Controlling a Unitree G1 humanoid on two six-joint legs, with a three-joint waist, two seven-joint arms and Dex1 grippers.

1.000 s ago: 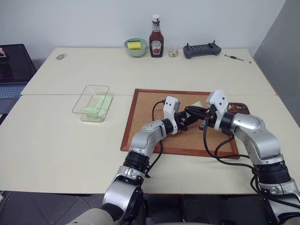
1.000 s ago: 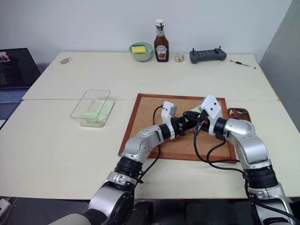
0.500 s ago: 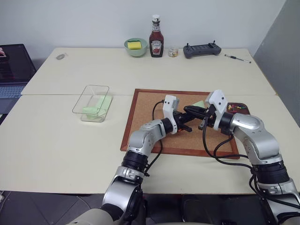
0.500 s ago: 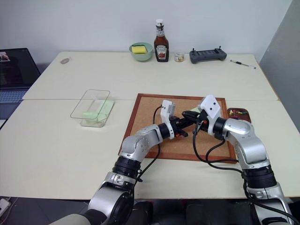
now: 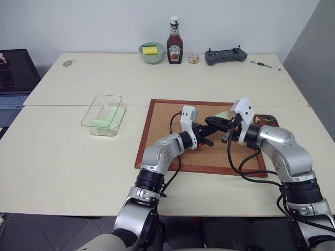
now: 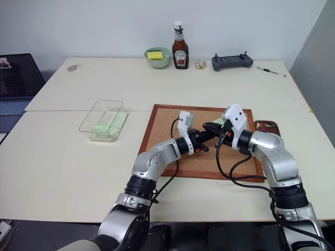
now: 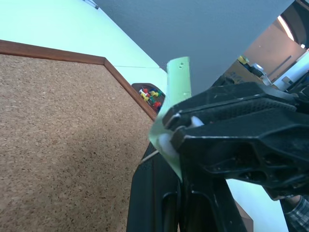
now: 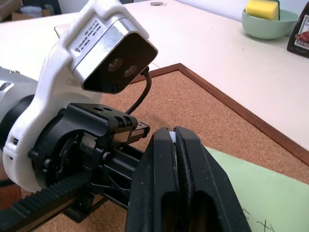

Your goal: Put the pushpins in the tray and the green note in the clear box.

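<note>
The green note [image 7: 176,92] is a pale-green slip of paper with faint dark marks near one edge, seen in the right wrist view, and a tiny hole near its free end in the left wrist view. It is held above the corkboard [image 5: 172,125], between the two grippers where they meet over the board's right half. In the left wrist view the slip stands nearly on end, its long axis running upward and its free end pointing away from the board; its lower part curls in among the black fingers. The right gripper [image 8: 175,140] has its fingers pressed together on a white pin, its head showing at their tips. The left gripper [image 5: 208,137] is closed too, just beside the right gripper; what it holds cannot be told. Pushpins [image 7: 150,95] lie in the tray [image 5: 270,118] past the corkboard's right edge.
</note>
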